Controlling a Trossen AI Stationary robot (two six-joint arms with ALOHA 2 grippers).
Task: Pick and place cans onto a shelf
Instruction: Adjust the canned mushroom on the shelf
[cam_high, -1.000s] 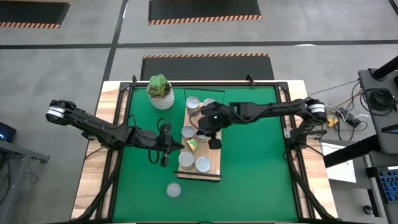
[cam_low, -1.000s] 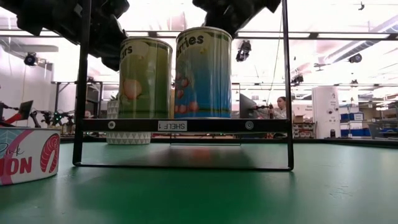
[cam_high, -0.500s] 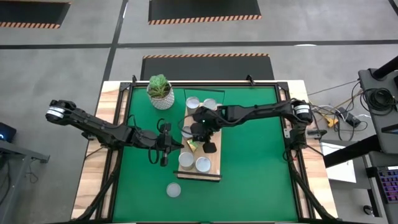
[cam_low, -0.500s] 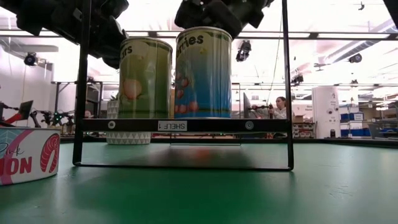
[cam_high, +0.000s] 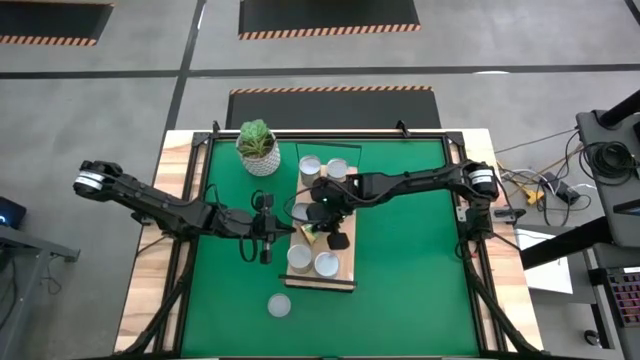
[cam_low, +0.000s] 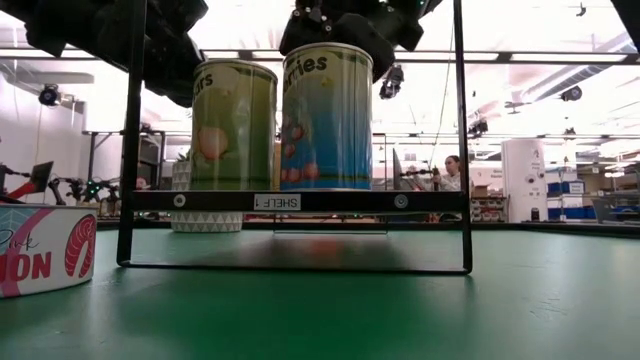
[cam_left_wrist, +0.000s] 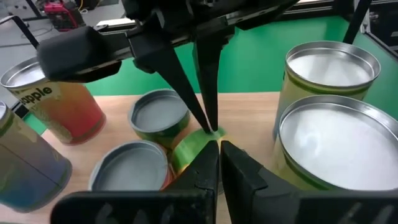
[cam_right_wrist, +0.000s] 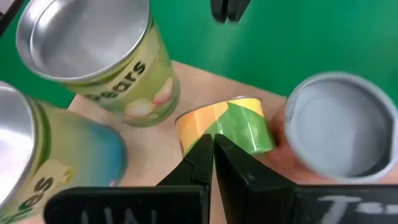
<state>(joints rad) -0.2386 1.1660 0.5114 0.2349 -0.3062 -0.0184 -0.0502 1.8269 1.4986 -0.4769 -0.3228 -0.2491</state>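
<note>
Right wrist view: you're seeing a toppled yellow-green can (cam_right_wrist: 233, 127) lying at twelve o'clock of the closed, empty right gripper (cam_right_wrist: 212, 149); a neighbouring can (cam_right_wrist: 102, 59) is reading "pears".

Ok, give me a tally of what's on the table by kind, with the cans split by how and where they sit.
Upright cans on the shelf: 6
Tipped can on the shelf: 1
Loose can on the green mat: 1
Potted plant: 1
Shelf: 1
Total: 10 things, 8 of them cans
</note>
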